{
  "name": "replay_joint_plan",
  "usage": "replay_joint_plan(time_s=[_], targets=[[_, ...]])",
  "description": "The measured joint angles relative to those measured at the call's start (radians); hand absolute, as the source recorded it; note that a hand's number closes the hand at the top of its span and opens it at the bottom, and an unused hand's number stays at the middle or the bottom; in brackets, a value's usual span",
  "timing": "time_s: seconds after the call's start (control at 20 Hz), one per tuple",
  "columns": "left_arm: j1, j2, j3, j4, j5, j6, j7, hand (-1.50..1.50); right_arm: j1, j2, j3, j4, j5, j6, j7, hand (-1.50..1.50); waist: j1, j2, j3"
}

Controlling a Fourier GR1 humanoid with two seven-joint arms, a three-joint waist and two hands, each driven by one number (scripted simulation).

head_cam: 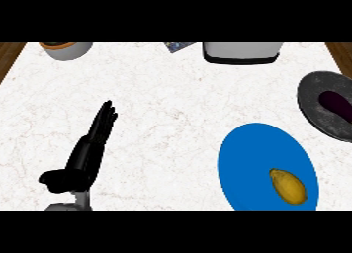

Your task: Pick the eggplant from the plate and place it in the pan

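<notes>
Over by the right edge of the worktop [171, 113] the eggplant [340, 105] lies inside the dark grey pan [315, 101], slanting across its floor, with its far tip cut off by the side of the view. Just beside the pan, toward the near right corner, sits a blue plate [255, 163]; the two look to be almost touching, though I cannot be sure from this angle. On the near part of the plate rests a yellow, lemon-like fruit [288, 186], well apart from the eggplant.

Across on the near left side, the left hand [88, 153] is held over the white marble top, its black fingers [105, 118] straight and pressed together, pointing toward the far edge, the thumb tucked out to the side and holding nothing. No right hand shows anywhere.

Along the far edge stand a white appliance with a dark base [241, 53], a small printed card [180, 47] just left of it, and a grey pot with an orange rim [66, 50] near the far left corner.
</notes>
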Motion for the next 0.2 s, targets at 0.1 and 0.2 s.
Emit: replay_joint_plan(time_s=[0.1, 0.2], targets=[[-0.012, 0.004, 0.01, 0.011, 0.002, -0.006, 0.002, 0.0, 0.017, 0.008, 0.012, -0.02, -0.006, -0.021, -0.007, -1.5, -0.001, 0.0, 0.0], [0.0, -0.001, -0.001, -0.012, -0.001, -0.006, 0.014, 0.0, 0.022, 0.018, 0.024, -0.034, -0.005, -0.058, -0.015, -1.5, 0.0, 0.0, 0.0]])
